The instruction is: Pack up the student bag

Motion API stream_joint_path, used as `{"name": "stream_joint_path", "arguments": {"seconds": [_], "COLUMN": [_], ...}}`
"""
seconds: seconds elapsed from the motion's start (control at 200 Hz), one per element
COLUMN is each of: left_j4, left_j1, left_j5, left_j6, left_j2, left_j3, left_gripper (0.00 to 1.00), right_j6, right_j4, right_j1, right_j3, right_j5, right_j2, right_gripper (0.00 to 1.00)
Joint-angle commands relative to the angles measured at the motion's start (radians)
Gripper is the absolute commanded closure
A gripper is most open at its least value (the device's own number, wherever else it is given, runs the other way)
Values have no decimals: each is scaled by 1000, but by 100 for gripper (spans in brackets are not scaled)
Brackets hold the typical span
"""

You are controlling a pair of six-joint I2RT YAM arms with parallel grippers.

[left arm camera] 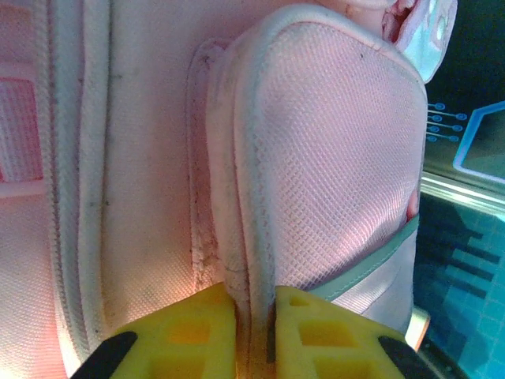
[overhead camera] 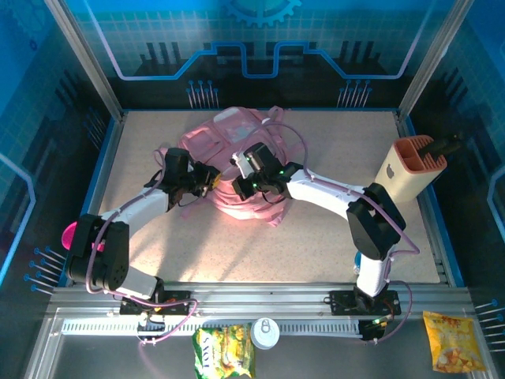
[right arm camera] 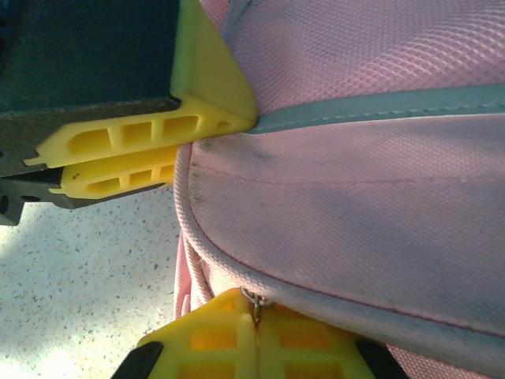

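Fingertips of the left gripper (left arm camera: 254,298) were pinched together on a piped fabric edge of the student bag (overhead camera: 237,130), with only a thin fold of pink cloth between the yellow pads (left arm camera: 189,328). Seen from the right wrist, that same pair of fingers (right arm camera: 150,150) met the bag at its grey trim (right arm camera: 379,106) and nipped the fabric there. The right gripper (right arm camera: 256,306) was clamped shut on the bag's lower seam, just below that trim, with a small metal zip pull (right arm camera: 252,298) caught between its tips.

Both grippers sat at the near side of the bag, the left one toward the bag's left and the right one just beside it (close enough that one wrist camera caught both). The bag lay slumped on the speckled table (overhead camera: 316,245), pink straps looping out around it.

Well to the right of the bag, a beige-and-orange pen holder (overhead camera: 406,170) sat tilted. Well nearer than the bag, past the arm bases, lay a green-and-yellow snack packet (overhead camera: 223,351), a small white round object (overhead camera: 265,333) just beside it, and an orange packet (overhead camera: 450,341) far off to the right.
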Motion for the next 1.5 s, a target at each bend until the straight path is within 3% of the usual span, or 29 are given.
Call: {"name": "stream_joint_path", "arguments": {"seconds": [0.0, 0.065, 0.21, 0.39, 0.625, 0.79, 1.051, 1.181, 1.326, 1.491], "left_j4": [-19, -30, -34, -42, -41, -45, -52, -57, -76, -108], "left_j1": [1, 1, 1, 2, 2, 2, 2, 1, 2, 0], "left_j5": [-8, -10, -6, 9, 26, 30, 31, 28, 25, 37], "left_j6": [37, 51, 58, 72, 78, 80, 86, 91, 115, 171], "left_j2": [8, 9, 11, 19, 31, 32, 31, 28, 29, 34], "left_j3": [41, 45, 46, 57, 72, 79, 85, 87, 102, 120], "left_gripper": [95, 100, 100, 100, 100, 100, 100, 100, 100, 100], "right_j6": [29, 71, 140, 122, 49, 32, 16, 15, 10, 13], "right_j4": [53, 68, 20, 5, -12, 4, -5, 4, 5, -83], "right_j1": [-5, -35, -106, -150, -149, -148, -148, -148, -151, -197], "right_j3": [-42, -84, -112, -102, -41, -22, 11, 9, -21, -40], "right_j5": [89, 131, 234, 192, 81, 60, 61, 82, 209, 380], "right_j2": [-48, -73, -96, -97, -60, -33, 6, 4, -55, -111], "right_gripper": [100, 100, 100, 100, 74, 71, 75, 89, 100, 100]}}
